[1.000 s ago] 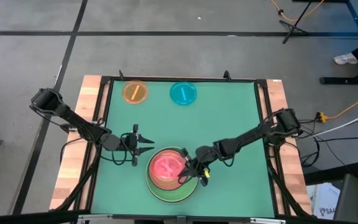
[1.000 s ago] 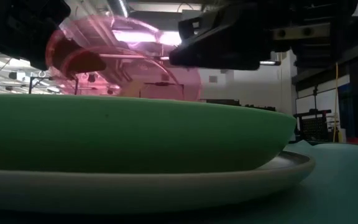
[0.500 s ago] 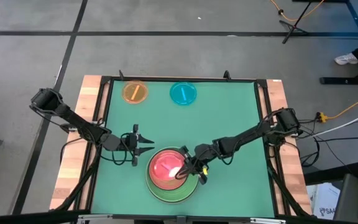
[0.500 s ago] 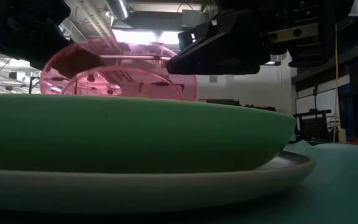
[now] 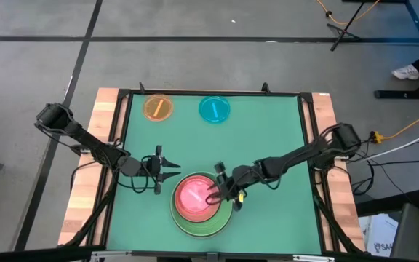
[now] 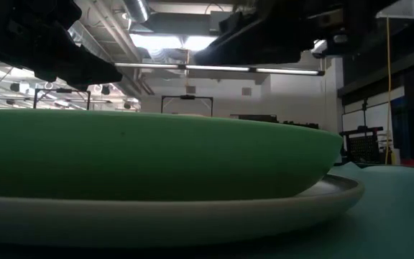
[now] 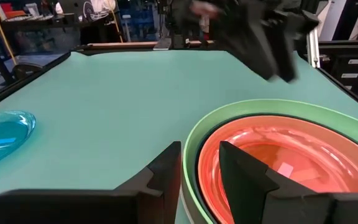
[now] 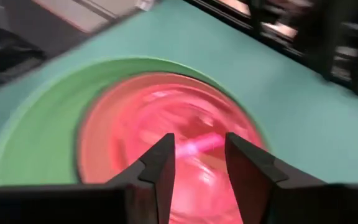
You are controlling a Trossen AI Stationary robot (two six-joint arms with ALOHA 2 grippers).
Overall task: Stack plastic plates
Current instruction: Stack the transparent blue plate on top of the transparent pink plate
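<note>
The stack of plastic plates stands near the table's front: a grey-white plate (image 6: 192, 216) at the bottom, a light green one (image 5: 224, 218) in it, and a salmon one (image 7: 229, 134) inside that. The magenta plate (image 5: 193, 196) lies on top. My right gripper (image 8: 197, 168) hovers open over the magenta plate's right part and holds nothing. My left gripper (image 7: 201, 171) waits open at the stack's far left rim, which it does not touch. An orange plate (image 5: 158, 108) and a cyan plate (image 5: 214, 109) lie flat near the far edge.
The green mat (image 5: 268, 131) is bare between the stack and the two small plates at the far edge. A dark frame (image 5: 308, 131) and wooden borders run round the mat. Cables and stands lie on the floor beyond the table's right side.
My right gripper has opened and let go of the magenta plate. The plate had been tilted above the green rim. It has dropped flat into the stack, below the rim in the low view. The gripper has drawn slightly up and toward the far edge.
</note>
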